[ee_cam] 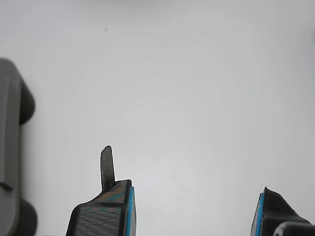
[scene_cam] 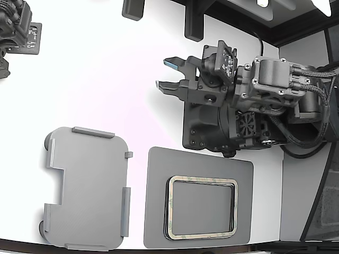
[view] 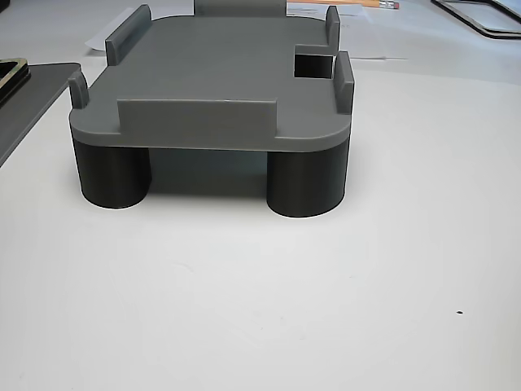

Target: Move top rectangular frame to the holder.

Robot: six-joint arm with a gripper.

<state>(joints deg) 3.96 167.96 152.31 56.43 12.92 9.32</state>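
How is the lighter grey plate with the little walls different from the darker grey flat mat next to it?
The holder is light grey; the flat pad is darker. The holder has raised tabs along its edges and a square notch in one side; the pad is plain with smooth edges. The holder stands up on dark round legs, as the other view shows, while the pad lies flat on the table. The holder is empty; the pad carries the tan rectangular frame. Both are grey rounded rectangles.

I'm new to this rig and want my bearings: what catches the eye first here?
The black robot gripper, jaws open and empty, hovers over the white table. The thin tan rectangular frame lies on a dark grey flat pad at the exterior view's lower right. Left of it stands the bare light grey holder plate with raised edge tabs.
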